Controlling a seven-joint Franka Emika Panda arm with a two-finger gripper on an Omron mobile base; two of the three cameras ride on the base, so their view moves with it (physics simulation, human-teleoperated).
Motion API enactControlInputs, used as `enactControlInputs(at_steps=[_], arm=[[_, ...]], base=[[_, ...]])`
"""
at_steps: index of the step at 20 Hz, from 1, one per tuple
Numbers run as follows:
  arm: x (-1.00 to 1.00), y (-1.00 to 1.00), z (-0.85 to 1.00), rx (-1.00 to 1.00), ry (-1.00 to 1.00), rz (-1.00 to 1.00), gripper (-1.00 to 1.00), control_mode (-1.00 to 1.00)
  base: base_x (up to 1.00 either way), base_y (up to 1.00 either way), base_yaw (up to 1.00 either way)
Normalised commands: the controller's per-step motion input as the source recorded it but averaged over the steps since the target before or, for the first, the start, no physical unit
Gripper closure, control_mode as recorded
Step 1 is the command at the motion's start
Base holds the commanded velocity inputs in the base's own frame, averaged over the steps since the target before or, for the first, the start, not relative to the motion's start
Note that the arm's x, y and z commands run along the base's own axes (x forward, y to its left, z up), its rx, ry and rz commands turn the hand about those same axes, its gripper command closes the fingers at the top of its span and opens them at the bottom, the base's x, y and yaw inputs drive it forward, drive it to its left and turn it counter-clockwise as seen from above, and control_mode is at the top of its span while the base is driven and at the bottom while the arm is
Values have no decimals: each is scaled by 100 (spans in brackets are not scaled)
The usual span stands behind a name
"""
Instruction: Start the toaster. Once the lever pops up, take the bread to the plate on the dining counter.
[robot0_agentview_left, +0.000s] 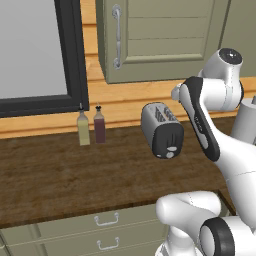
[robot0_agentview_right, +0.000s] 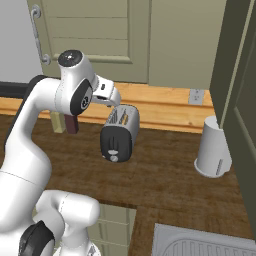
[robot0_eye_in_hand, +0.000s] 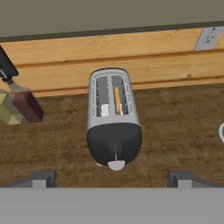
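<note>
- The gripper (robot0_eye_in_hand: 112, 179) hangs above the middle of the wooden counter (robot0_eye_in_hand: 175, 131), fingers spread to their widest with nothing between them.
- Just beyond it sits the toaster (robot0_eye_in_hand: 113, 118), black end face toward the hand; it looks rigid and smooth, likely to slide if shoved sideways.
- The lever (robot0_eye_in_hand: 116, 165) is a small pale tab low on that face: best pressed straight down with one fingertip.
- The bread (robot0_eye_in_hand: 117, 99) stands edge-up in the right slot, light and crumbly; pinch its exposed top edge gently.
</note>
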Motion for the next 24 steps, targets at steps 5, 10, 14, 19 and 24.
enactControlInputs(at_steps=[5, 10, 14, 19, 24], arm=[[0, 0, 0, 0, 0, 0, -100, -100], [0, 0, 0, 0, 0, 0, -100, -100], [0, 0, 0, 0, 0, 0, -100, -100], [0, 0, 0, 0, 0, 0, -100, -100], [0, 0, 0, 0, 0, 0, -100, -100]], base=[[0, 0, 0], [0, 0, 0], [0, 0, 0], [0, 0, 0], [0, 0, 0]])
